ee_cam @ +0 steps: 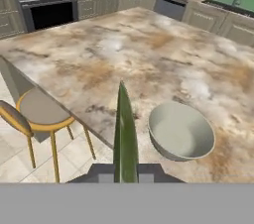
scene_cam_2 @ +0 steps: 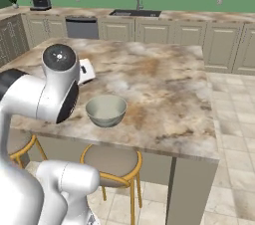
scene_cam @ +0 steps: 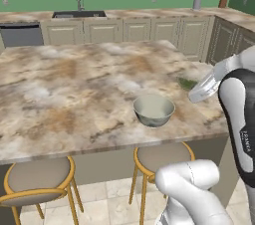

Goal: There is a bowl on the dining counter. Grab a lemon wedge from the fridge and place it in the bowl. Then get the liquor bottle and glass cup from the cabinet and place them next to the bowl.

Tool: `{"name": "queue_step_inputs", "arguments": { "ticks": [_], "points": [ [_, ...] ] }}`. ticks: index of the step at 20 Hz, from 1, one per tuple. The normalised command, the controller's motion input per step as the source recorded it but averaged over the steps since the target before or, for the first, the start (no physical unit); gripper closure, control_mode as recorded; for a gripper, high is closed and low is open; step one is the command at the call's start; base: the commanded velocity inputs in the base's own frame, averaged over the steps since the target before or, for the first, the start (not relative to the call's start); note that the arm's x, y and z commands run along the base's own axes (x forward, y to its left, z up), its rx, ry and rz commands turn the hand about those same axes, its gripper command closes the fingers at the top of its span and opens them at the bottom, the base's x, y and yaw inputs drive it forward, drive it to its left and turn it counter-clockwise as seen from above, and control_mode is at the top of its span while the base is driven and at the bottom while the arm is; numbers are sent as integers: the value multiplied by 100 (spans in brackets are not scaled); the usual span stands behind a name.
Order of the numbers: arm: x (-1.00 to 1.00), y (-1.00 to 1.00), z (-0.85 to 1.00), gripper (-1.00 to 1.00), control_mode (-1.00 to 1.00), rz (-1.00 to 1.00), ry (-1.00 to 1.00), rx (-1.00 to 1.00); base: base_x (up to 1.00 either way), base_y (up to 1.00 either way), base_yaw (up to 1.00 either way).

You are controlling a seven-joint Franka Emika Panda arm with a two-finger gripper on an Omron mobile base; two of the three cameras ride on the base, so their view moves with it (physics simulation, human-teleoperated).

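A grey-green empty bowl (scene_cam: pixel 154 118) (scene_cam_2: pixel 105 118) (ee_cam: pixel 167 149) stands near the front edge of the marble dining counter (scene_cam: pixel 74 89). My gripper (ee_cam: pixel 126 173) is shut on a thin greenish lemon wedge (ee_cam: pixel 125 134), which sticks up edge-on between the fingertips. In the left base view the wedge (scene_cam: pixel 187 83) pokes out of the white hand just right of the bowl and slightly above the counter. From the right base view the hand (scene_cam_2: pixel 85 72) hangs left of and behind the bowl, mostly hidden by my arm. In the hand view the wedge is apart from the bowl, to its left.
Two round stools with yellow legs (scene_cam: pixel 37 176) (scene_cam: pixel 164 157) stand under the counter's front edge. A sink (scene_cam: pixel 78 14) and cabinets line the back wall. An oven (ee_cam: pixel 47 12) sits beyond the counter's far end.
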Motion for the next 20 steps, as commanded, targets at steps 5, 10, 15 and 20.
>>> {"name": "queue_step_inputs", "arguments": {
  "ticks": [5, 10, 15, 20],
  "points": [
    [49, -14, -48, 100, -100, 0, 35, 0, 0, 0, 0],
    [22, 0, -38, 100, -100, 0, 21, 0, 0, 0, 0],
    [44, 0, -36, 100, -100, 0, 11, -2, 0, 0, 0],
    [41, 0, -35, 100, -100, 0, 8, -6, 0, 0, 0]
  ]
}}
